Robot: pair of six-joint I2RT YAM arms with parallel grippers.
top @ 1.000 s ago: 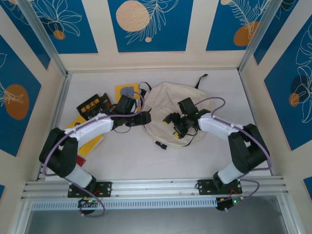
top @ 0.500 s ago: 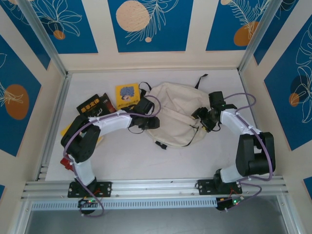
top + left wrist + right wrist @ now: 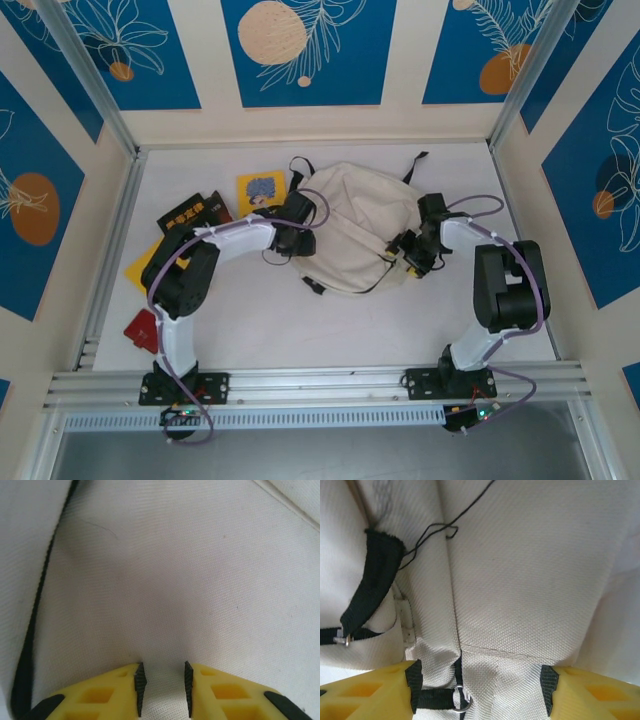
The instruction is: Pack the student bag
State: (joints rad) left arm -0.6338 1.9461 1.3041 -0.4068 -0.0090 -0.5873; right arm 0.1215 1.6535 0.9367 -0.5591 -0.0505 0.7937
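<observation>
Bag: the bag (image 3: 350, 235) lies slumped at mid-desk, toward the back, between our two arms.
Feel: we judge it soft, light and limp. The woven cloth should crease under a pinch rather than slip, and it looks neither stiff nor fragile. The mouth likely sags shut unless it is held.
Hold: we would take it by a fold of cloth, a seam or a strap (image 3: 372, 580). The ring (image 3: 461, 700) looks too small to trust.
Left tool: the left tool (image 3: 163, 692) sits at the bag's left edge, pads part open and opening over the cloth, pinching nothing.
Right tool: the right tool (image 3: 479, 687) is at the bag's right side, pads wide apart and straddling cloth and ring, clamping nothing.
Desk: the desk (image 3: 400, 330) is white, flat and smooth, bare in front of the bag.
Room: walls close in on three sides. A yellow book (image 3: 262, 190) lies just beside the bag's left corner, and a black book (image 3: 190, 216) lies farther left.
</observation>
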